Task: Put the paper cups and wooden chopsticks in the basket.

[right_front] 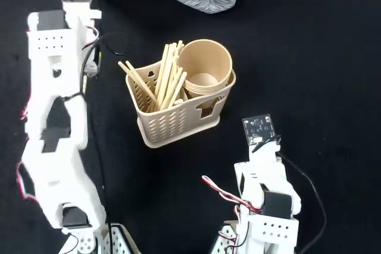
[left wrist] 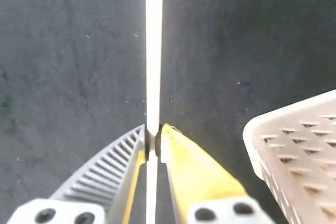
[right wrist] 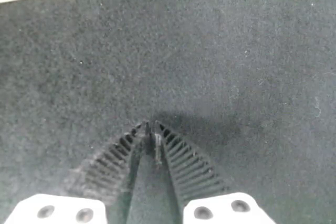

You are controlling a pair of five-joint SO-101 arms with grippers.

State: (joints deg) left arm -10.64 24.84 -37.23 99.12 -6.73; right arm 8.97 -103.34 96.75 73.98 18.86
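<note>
Chopstick (left wrist: pixel 154 35) first: a single pale one is pinched at the tips of the left gripper (left wrist: pixel 153 134), whose jaws are closed tight on it, with most of its length running on ahead over the black table (left wrist: pixel 63 51). A tip grip like that probably leaves the long end free to be steered into place. Just beside it shows a corner of the basket (left wrist: pixel 294 140), whose slotted wall is the edge to get over. From above, the basket already holds a bundle of chopsticks (right_front: pixel 166 81) leaning in one side and stacked paper cups (right_front: pixel 208 52) in the other, so the open room looks like the narrow gap among the sticks. The right gripper (right wrist: pixel 151 129) hangs with jaws together on nothing, near the basket but not touching it.
</note>
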